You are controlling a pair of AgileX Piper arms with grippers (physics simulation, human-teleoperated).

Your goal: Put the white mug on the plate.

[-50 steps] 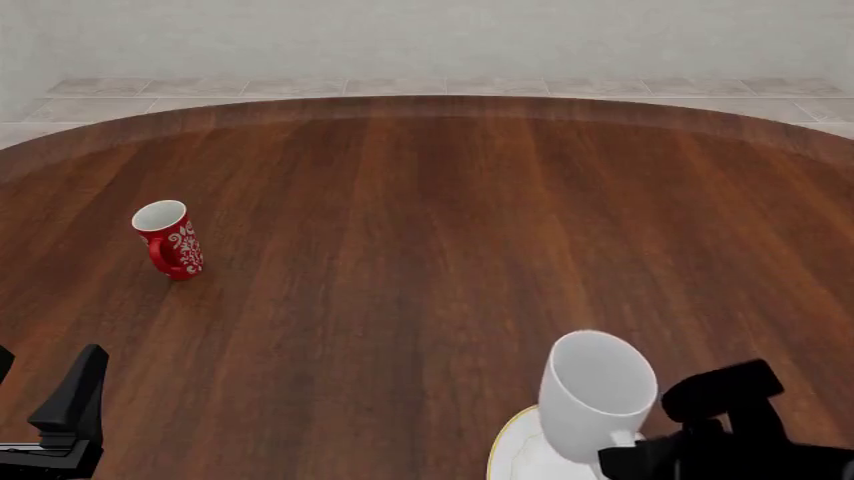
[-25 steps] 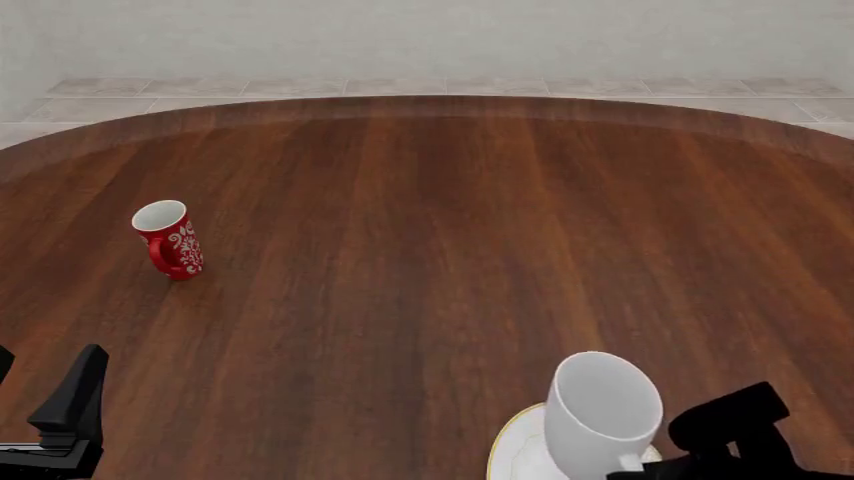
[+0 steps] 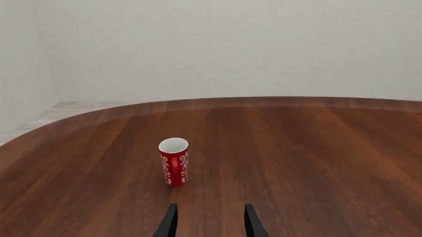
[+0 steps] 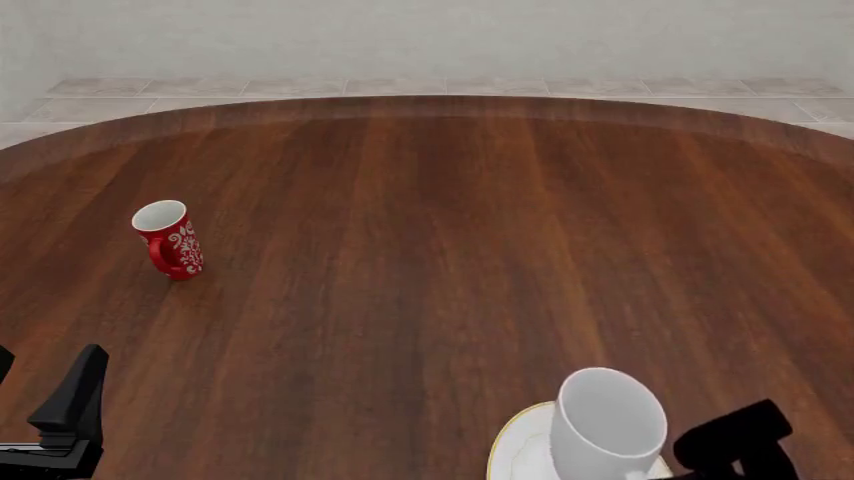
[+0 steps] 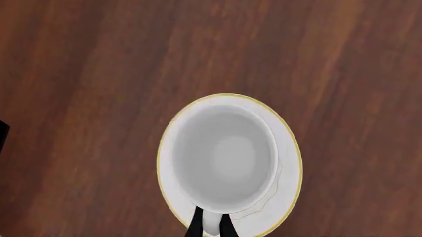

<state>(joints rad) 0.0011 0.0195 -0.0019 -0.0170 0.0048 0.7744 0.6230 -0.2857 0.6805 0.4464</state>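
White mug (image 4: 609,425) now lower, over plate (image 4: 518,450) near table's front edge. My right gripper (image 5: 211,226) pinches handle; almost down.

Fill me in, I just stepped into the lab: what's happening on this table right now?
The right gripper holds the white mug by its handle, directly over the plate at the near right of the table; whether it touches the plate cannot be told. The left gripper is open and idle at the near left, pointing toward a red mug standing upright, untouched.
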